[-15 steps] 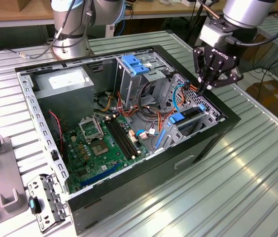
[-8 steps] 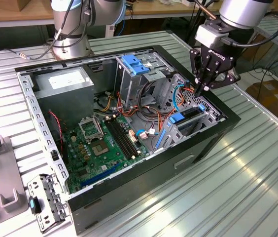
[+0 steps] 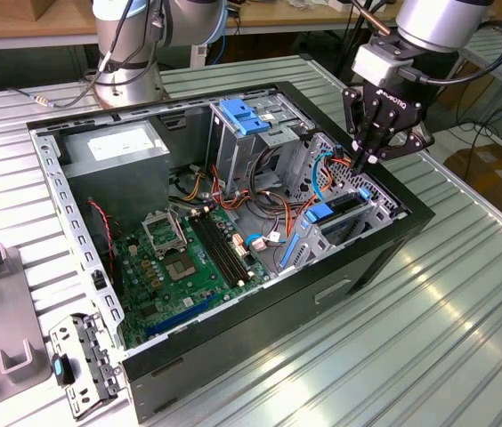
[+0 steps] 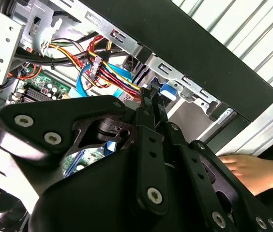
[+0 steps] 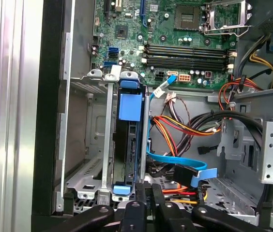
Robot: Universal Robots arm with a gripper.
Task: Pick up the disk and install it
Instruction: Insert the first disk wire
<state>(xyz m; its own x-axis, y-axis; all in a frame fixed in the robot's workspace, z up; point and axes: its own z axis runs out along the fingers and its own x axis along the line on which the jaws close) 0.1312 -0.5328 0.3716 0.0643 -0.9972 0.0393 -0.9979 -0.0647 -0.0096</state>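
The disk [image 5: 128,145] stands on edge in a slot of the metal drive cage [image 5: 108,145] inside the open computer case [image 3: 233,347]. It is a dark slab between blue side rails, with a blue tab [image 5: 129,105] at one end. In the exterior view the disk [image 3: 344,206] sits low in the cage at the case's right end. My gripper [image 3: 360,162] hangs just above that cage with its black fingers nearly shut and a small gap between them. In both wrist views the nearly shut fingertips [image 5: 147,191] [image 4: 152,96] point at the disk's near blue end [image 4: 167,92].
Red, yellow and blue cables [image 5: 185,128] crowd the space beside the cage. The green motherboard [image 3: 189,258] and grey power-supply box [image 3: 113,147] fill the case's left part. A blue latch [image 3: 246,116] tops another cage. A person's hand [image 4: 245,169] rests outside the case wall. A loose bracket [image 3: 82,360] lies on the table.
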